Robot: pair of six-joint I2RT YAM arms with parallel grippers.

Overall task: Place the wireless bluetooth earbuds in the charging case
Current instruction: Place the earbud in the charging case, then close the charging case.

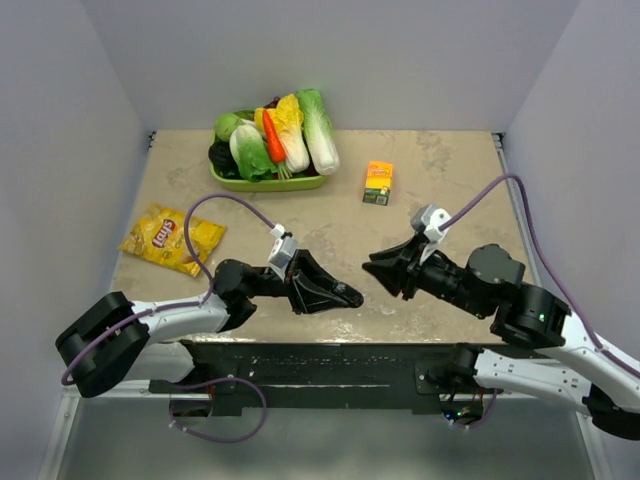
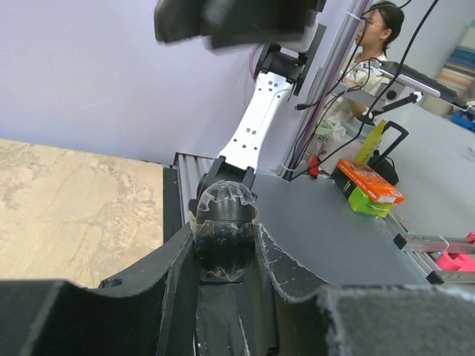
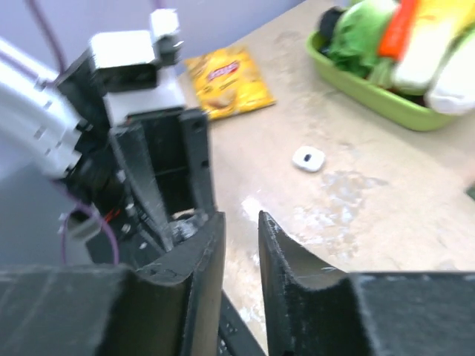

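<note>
Space shows between the right fingers (image 3: pixel 200 267), which stand slightly parted with nothing in the gap, their tips pointing at the tips of the left fingers (image 2: pixel 174 285) just across from them. Those are pinched on the charging case (image 2: pixel 223 222), a rounded dark shell with a clear top sitting between their tips. One white earbud (image 3: pixel 308 158) lies on the desk (image 3: pixel 386 193) beyond the right fingertips, apart from both.

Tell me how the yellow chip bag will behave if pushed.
The yellow chip bag lies flat, slightly puffed, so it is probably light and would slide, not roll. Its glossy, crinkled film looks floppy and likely slippery to pinch.
</note>
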